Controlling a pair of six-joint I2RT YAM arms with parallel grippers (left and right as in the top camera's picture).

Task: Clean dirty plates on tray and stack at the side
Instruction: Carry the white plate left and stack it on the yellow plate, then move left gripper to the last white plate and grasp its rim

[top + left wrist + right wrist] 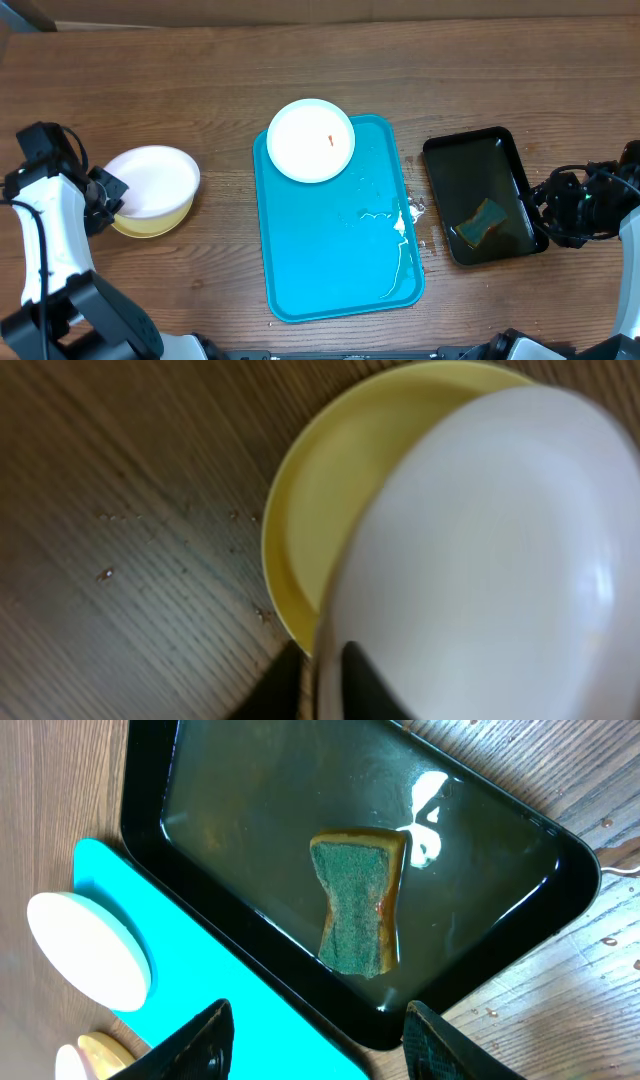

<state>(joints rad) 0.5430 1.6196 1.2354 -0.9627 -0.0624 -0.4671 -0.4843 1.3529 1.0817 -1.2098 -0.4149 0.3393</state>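
The blue tray (pixel 330 250) lies mid-table. One white plate (pixel 311 140) with a small red smear sits at its far end. Left of the tray a second white plate (pixel 155 178) is held tilted above a yellow plate (pixel 150 225). My left gripper (pixel 108 192) is at this white plate's left edge. In the left wrist view its fingers (pixel 362 678) straddle the rim of the white plate (pixel 480 560) above the yellow plate (pixel 330 490), shut on it. My right gripper (pixel 315 1040) stands open over the near corner of the black tray (pixel 150 840), holding nothing.
The black tray (pixel 440 160) right of the blue tray holds water and a green-and-yellow sponge (pixel 482 220), also seen as the sponge (pixel 358 900). White streaks (pixel 398 228) of liquid mark the blue tray's right side. Crumbs (pixel 105 573) dot the wood beside the yellow plate.
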